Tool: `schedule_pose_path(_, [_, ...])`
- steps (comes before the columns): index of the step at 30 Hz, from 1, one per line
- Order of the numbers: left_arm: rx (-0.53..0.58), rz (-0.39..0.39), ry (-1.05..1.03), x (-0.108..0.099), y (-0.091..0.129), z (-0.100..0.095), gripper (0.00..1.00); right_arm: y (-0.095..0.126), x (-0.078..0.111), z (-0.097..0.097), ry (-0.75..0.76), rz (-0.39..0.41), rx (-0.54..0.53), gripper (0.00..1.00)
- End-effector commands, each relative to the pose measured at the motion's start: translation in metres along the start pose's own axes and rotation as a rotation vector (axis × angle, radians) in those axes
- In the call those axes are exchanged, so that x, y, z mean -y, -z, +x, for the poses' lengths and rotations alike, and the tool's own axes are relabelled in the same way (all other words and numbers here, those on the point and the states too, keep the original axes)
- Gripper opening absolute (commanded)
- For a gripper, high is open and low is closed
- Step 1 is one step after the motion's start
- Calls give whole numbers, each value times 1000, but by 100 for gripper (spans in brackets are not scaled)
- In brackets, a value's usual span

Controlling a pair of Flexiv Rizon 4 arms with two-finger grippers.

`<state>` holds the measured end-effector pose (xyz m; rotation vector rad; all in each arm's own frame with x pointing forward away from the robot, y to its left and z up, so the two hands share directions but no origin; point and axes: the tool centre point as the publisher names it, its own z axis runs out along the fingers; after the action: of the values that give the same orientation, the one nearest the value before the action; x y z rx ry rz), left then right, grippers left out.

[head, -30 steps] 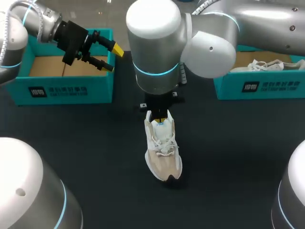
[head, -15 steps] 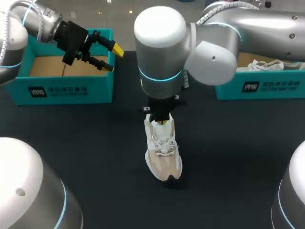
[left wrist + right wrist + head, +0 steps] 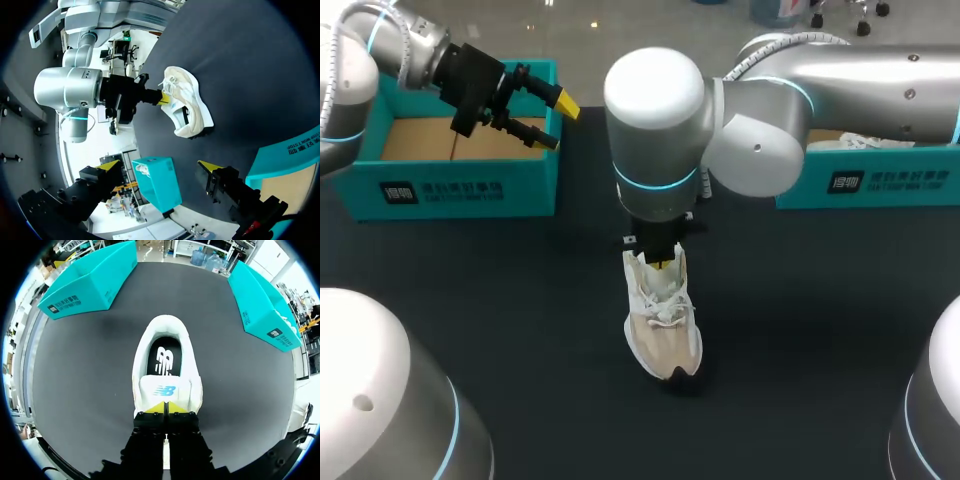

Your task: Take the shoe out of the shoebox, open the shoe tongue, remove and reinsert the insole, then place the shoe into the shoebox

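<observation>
Standing on the black table (image 3: 800, 330), the shoe (image 3: 662, 318) has the right gripper (image 3: 165, 407) at its tongue (image 3: 165, 390).
The gripper's tips are closed together against the tongue's edge; whether they pinch it I cannot tell. Well away from the shoe, the left gripper (image 3: 555, 122) hangs wide open and empty over a teal shoebox (image 3: 470, 190).

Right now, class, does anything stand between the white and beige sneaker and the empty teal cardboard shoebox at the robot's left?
Nothing visible lies on the black table between the white and beige sneaker and the empty teal cardboard shoebox. Only the left gripper hangs open above that box's end nearest the sneaker.
</observation>
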<state>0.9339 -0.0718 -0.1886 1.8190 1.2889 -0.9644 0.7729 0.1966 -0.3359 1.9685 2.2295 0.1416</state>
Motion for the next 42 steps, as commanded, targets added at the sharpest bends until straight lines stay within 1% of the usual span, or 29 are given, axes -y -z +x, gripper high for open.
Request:
schedule_pose_path(1, [-2,1,-1,0,0,0,100,-12,-5,4,11,17,-4,0])
schedule_pose_path(7, [-2,1,-1,0,0,0,100,-16,-7,3,10,32,-11,0])
schedule_pose_path(14, [-2,1,-1,0,0,0,100,-11,-5,-4,9,32,-1,0])
schedule_pose_path(19, [-2,1,-1,0,0,0,100,-23,-7,-3,5,42,-19,0])
schedule_pose_path(21, [-2,1,-1,0,0,0,100,-17,-8,-3,6,32,-28,0])
schedule_pose_path(26, [-2,1,-1,0,0,0,100,27,-6,-10,72,-35,-43,0])
schedule_pose_path(28, [-2,1,-1,0,0,0,100,37,-5,-9,104,-44,-41,0])
schedule_pose_path(30, [-2,1,-1,0,0,0,100,42,-4,-9,125,-50,-46,0])
schedule_pose_path(35, [-2,1,-1,0,0,0,100,38,-5,-7,188,-42,-75,0])
schedule_pose_path(36, [-2,1,-1,0,0,0,100,38,-6,-5,222,-34,-89,0])
schedule_pose_path(37, [-2,1,-1,0,0,0,100,38,-6,-2,269,-3,-98,0])
schedule_pose_path(38, [-2,1,-1,0,0,0,100,37,-7,0,278,27,-72,0])
schedule_pose_path(42, [-2,1,-1,0,0,0,100,37,-7,0,278,27,-72,0])
